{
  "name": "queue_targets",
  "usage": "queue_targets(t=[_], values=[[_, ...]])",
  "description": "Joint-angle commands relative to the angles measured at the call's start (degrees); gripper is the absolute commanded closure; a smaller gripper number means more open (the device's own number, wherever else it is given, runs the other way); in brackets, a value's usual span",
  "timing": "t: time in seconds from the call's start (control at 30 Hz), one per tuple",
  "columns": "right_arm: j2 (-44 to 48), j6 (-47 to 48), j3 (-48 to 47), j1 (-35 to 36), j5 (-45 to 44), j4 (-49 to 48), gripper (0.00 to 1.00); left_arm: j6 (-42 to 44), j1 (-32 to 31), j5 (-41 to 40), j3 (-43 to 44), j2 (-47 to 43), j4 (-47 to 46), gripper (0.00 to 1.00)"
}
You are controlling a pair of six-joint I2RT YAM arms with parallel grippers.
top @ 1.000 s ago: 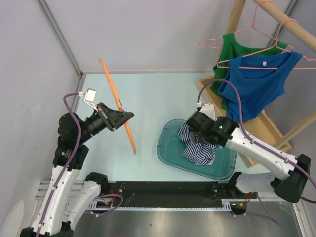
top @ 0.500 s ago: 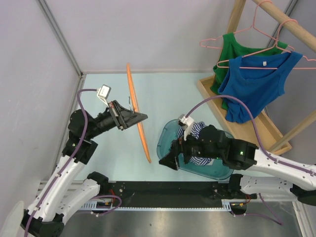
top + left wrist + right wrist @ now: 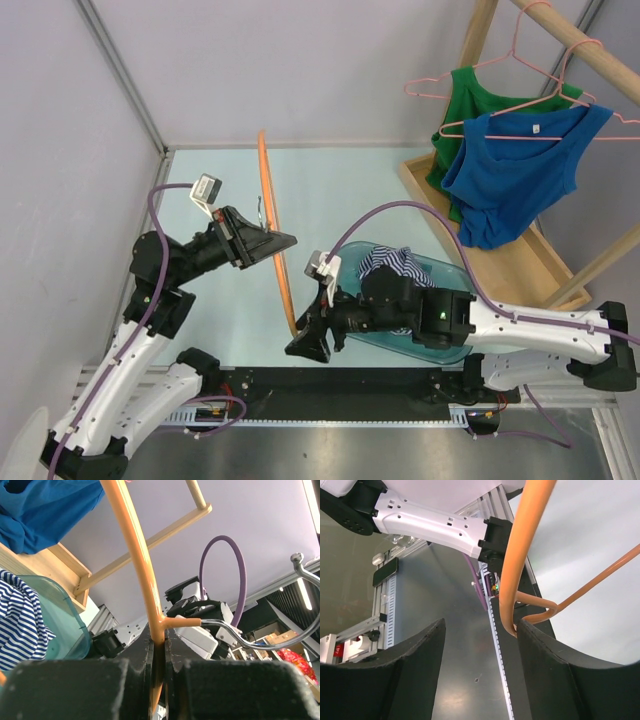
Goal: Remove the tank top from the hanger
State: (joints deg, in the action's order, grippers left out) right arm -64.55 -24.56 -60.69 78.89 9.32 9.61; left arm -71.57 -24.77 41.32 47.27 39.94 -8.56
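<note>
My left gripper (image 3: 283,240) is shut on the neck of a bare orange hanger (image 3: 274,235) and holds it upright above the table; the wrist view shows the hanger (image 3: 145,565) clamped between the jaws. My right gripper (image 3: 305,343) is open, its jaws either side of the hanger's lower end (image 3: 520,580), which lies close to the right finger (image 3: 555,665). The striped blue-and-white tank top (image 3: 395,268) lies in the teal bin (image 3: 455,345), off the hanger.
A wooden rack at the right carries a blue tank top (image 3: 515,165) and a green one (image 3: 470,105) on pink wire hangers. The rack's wooden base (image 3: 520,250) lies on the table beside the bin.
My right gripper has left the bin and moved left to the hanger's lower end. My left gripper has turned the hanger upright and brought it rightward.
</note>
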Motion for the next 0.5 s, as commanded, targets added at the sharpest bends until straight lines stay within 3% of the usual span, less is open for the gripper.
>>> queue_targets(t=[0.0,0.17,0.27,0.47], values=[[-0.4,2.8,-2.2,1.9,-4.6,-3.8,0.37,-3.0,-0.4,0.4,-0.1,-1.5,-4.5,1.00],[2.0,4.4,-2.0,2.1,-9.2,-2.6,0.36,-3.3,-0.4,0.7,-0.2,-2.1,-4.5,1.00],[2.7,5.7,-6.2,2.1,-15.4,5.3,0.35,-2.3,-0.4,1.0,-0.1,-2.3,-3.4,1.00],[0.5,8.3,-11.8,2.1,-13.6,7.4,0.29,-2.0,-0.4,1.6,-0.1,-2.5,-3.0,1.00]])
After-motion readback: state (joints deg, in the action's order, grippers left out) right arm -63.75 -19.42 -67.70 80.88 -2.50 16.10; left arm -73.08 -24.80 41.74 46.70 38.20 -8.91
